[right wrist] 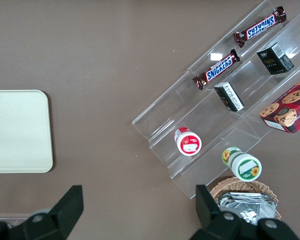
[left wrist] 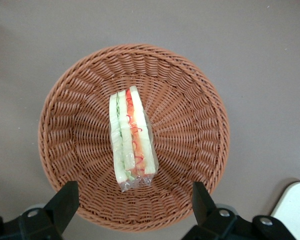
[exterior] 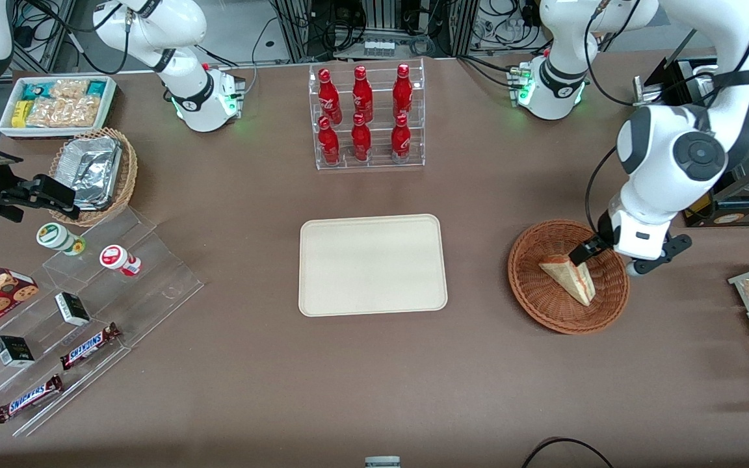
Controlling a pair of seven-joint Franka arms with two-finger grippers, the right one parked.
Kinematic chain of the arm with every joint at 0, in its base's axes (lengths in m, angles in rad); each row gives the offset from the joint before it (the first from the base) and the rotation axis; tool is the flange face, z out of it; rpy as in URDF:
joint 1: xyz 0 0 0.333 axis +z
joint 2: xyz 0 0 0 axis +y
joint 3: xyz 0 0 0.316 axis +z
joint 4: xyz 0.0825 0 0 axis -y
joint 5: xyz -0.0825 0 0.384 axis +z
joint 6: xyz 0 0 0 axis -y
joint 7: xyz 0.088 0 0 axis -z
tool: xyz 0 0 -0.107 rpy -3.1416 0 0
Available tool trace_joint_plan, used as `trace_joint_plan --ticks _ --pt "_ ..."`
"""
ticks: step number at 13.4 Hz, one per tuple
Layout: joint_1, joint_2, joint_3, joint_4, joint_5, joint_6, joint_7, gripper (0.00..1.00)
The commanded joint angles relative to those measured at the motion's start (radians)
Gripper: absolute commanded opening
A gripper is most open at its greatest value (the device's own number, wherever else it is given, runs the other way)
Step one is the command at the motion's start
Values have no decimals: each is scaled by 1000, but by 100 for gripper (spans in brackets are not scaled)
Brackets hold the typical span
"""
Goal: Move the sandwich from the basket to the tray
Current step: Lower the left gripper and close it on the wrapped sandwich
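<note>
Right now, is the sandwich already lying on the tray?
No, the sandwich lies in the basket under the open gripper, and the tray holds nothing.

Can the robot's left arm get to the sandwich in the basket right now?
Probably yes. The gripper hangs open right above the basket, and the sandwich lies alone in the middle with nothing covering it. The fingers stand wider apart than the sandwich.

gripper [left wrist: 132, 200] fingers [left wrist: 65, 202] spread, high above sandwich [left wrist: 131, 137]
</note>
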State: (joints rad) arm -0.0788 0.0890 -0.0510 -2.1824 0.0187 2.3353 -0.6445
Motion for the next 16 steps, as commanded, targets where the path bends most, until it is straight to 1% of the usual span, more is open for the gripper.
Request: trace_joint_plan --ticks 1,5,9,13,14,15,16 --pt "-4 35 3 -24 21 45 -34 100" --pt "-4 84 5 -25 21 64 -35 100" --pt "-3 143 6 -27 21 137 -35 100" --pt "-1 192 10 -30 21 168 -35 100" --pt "-1 202 10 -28 21 174 -35 95" --pt "-1 212 10 -28 21 176 -35 74" --pt "2 210 10 -28 21 174 -32 49"
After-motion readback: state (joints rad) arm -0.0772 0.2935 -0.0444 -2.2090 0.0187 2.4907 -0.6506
